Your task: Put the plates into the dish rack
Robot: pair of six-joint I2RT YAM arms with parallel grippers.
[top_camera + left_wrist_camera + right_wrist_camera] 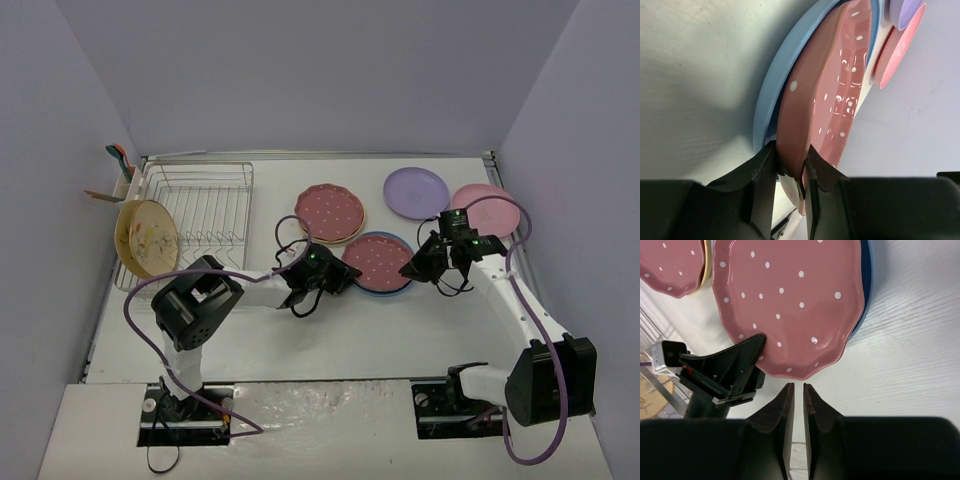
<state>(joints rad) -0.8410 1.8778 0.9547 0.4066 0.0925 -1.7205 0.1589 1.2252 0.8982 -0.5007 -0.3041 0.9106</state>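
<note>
- The left gripper (791,167) is reaching in from the left near the middle of the desk (330,340). Its jaws are clamping the rim of a dark pink speckled plate (790,300).
- That speckled plate is lying on a blue plate (775,75) and overhanging it on the left. Both are sitting about midway between the desk's near and far edges.
- The right gripper (798,390) is hanging just beside the same plate's right rim. Its jaws are starting to open with nothing between them.
- Just behind, a second speckled plate (329,211) is resting on a tan one, of which only the rim is showing.
- A lilac plate (416,191) and a light pink plate (487,210) are lying side by side toward the far right corner.
- The dish rack (205,205) is standing at the far left corner. A tan floral plate (146,238) is standing tilted at its near-left end, and a white caddy (122,185) is hanging on its left side.
</note>
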